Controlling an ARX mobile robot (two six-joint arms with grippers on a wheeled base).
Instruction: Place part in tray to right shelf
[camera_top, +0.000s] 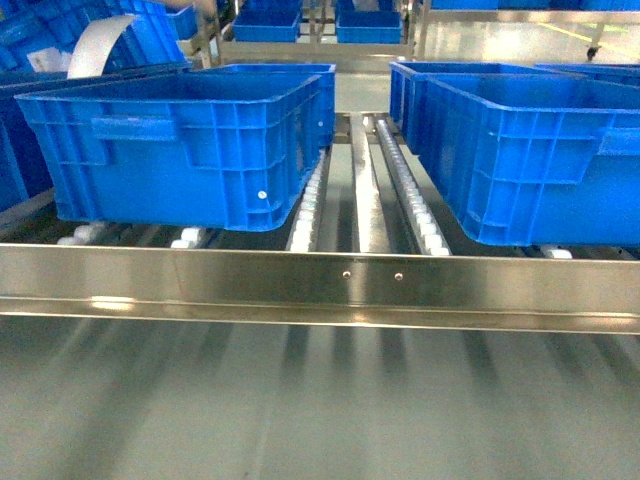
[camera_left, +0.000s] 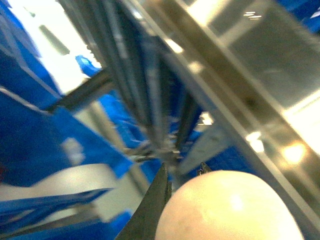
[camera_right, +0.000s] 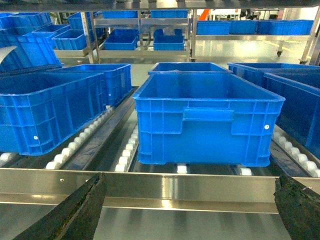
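Although the robot faces the right shelf (camera_top: 300, 280), with its shiny front rail running across the head view and white roller tracks (camera_top: 405, 195) behind it, the part cannot be made out with any certainty in these pictures. Two large blue crates, one on the left (camera_top: 190, 150) and one on the right (camera_top: 530, 160), sit on the rollers with an open lane between them. From the right wrist view the right-hand blue crate (camera_right: 207, 120) stands squarely ahead on the rack, just beyond the rail.

The right gripper (camera_right: 185, 210) has its two dark fingers (camera_right: 70, 212) spread wide at the bottom corners of that view, with nothing between them. The left gripper (camera_left: 182, 172) is harder to read: the left wrist view is blurred and steeply tilted, one dark finger (camera_left: 155, 205) juts up beside a rounded pale beige shape (camera_left: 230, 207) (possibly the part, though that cannot be confirmed). Those jaws are most likely clamped on it.

As a judgement, the task looks unfinished: nothing pale rests on the shelf, so putting the part in the tray on the rack remains to be done.

No brand, label or readable writing shows on the crates or the rail.
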